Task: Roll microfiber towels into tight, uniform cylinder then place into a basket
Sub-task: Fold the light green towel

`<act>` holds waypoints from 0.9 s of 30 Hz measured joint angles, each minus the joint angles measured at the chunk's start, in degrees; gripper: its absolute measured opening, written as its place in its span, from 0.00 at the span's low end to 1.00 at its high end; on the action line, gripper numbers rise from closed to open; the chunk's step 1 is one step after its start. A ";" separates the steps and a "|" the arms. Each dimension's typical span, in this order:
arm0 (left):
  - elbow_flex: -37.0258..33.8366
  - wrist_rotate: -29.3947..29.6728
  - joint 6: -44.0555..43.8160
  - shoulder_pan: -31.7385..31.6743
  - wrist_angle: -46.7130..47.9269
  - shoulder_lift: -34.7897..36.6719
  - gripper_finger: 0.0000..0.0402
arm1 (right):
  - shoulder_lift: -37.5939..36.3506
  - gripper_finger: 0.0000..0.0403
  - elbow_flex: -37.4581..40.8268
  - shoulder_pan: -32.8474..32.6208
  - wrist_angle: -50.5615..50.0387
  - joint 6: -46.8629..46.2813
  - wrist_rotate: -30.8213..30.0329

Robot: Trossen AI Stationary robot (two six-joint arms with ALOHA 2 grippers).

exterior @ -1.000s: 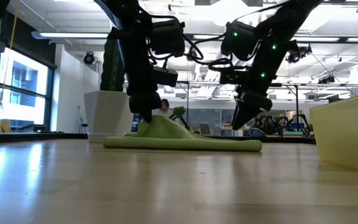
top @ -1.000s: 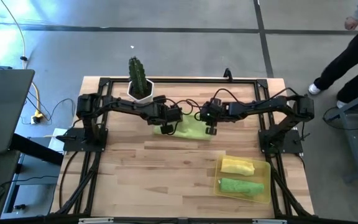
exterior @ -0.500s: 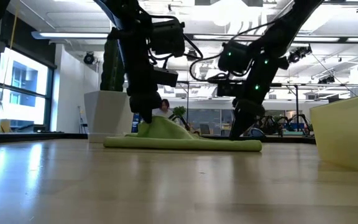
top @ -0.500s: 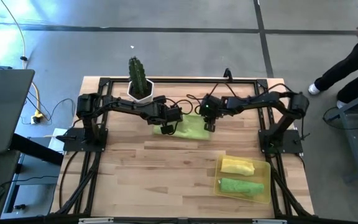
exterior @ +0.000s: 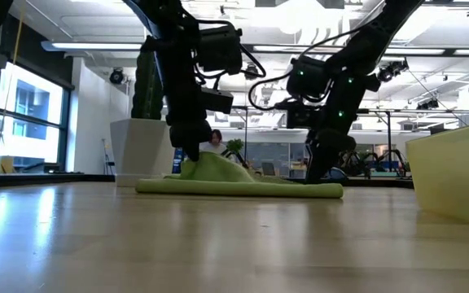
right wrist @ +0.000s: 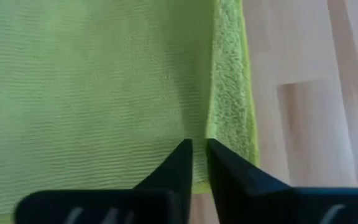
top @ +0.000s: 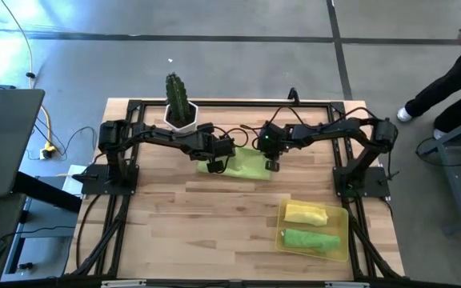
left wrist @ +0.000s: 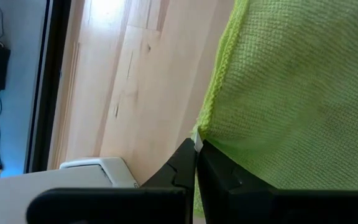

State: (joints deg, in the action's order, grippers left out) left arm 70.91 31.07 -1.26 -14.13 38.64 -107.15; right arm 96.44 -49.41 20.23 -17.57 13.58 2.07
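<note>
Two rolled towels, a yellow one (top: 306, 214) and a green one (top: 310, 240), already lie in the basket (top: 346, 232) near the right; the third, a lime green towel (top: 246, 165), lies flat at the table's far middle, long axis left to right. The left gripper (top: 214, 166) is clamped on its far edge near the left end, lifting a peak. The right gripper (top: 272, 165) has its fingers nearly together on the far edge near the right end; the next move probably calls for both to turn that edge over evenly.

Plain lime green towel (top: 246, 164), translucent yellow basket (top: 342, 214), pale wood table (top: 182, 224).
</note>
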 joint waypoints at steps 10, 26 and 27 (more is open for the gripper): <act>0.00 1.15 0.00 0.00 0.02 0.00 0.00 | 0.00 0.00 0.00 0.02 -1.11 0.44 -0.04; 1.01 7.01 3.25 -0.11 -1.37 0.02 0.00 | -4.31 0.00 -0.02 0.04 -2.69 0.50 -3.10; 1.01 6.62 3.88 -0.11 -1.70 0.02 0.00 | -4.31 0.00 -0.02 0.04 -3.08 0.50 -3.00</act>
State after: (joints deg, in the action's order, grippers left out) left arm 71.93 37.69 2.62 -14.24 36.94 -107.13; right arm 92.14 -49.43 20.27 -20.65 14.09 -0.93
